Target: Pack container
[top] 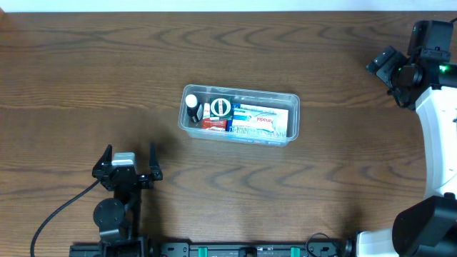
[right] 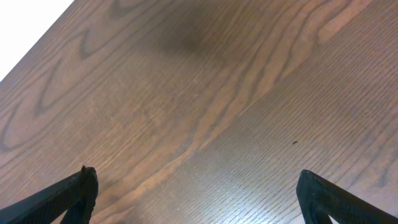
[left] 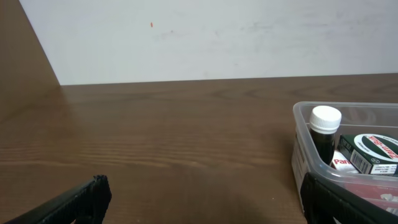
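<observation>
Judging the clear plastic container [top: 243, 91] mid-frame already packed (white-capped bottle [top: 191, 106] at its left end): no reaching in; left gripper [top: 129, 150], lower left, and right gripper [top: 380, 63], upper right, both released, empty, best parked clear.

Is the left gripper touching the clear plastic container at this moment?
Apart. The overhead view shows a stretch of bare wooden table between the left gripper and the clear container.

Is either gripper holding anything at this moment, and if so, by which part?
Nothing is held. The left gripper and the right gripper are both open and empty, neither touching the container.
</observation>
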Motion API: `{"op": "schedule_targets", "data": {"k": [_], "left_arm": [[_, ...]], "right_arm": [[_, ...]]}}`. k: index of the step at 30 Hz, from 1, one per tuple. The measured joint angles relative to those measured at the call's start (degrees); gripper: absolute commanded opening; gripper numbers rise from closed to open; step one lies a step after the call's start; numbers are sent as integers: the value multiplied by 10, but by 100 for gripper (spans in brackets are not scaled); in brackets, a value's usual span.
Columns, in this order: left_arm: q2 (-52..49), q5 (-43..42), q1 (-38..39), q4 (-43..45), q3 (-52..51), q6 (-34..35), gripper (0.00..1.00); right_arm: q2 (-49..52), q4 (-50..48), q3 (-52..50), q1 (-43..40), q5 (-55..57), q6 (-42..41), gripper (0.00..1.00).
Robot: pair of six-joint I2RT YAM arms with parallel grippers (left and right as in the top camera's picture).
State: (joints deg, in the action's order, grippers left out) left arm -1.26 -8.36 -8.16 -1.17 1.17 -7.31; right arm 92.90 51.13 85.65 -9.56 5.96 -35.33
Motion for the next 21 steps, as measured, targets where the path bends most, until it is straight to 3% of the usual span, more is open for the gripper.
{"op": "schedule_targets", "data": {"k": [13,21], "left_arm": [[0,0,0,0,0,0,98],[0,0,0,0,0,0,98]], "right_arm": [[-2,7,0,0,3,7,99],[-110,-13,-22,6,-2,118,99]]}}
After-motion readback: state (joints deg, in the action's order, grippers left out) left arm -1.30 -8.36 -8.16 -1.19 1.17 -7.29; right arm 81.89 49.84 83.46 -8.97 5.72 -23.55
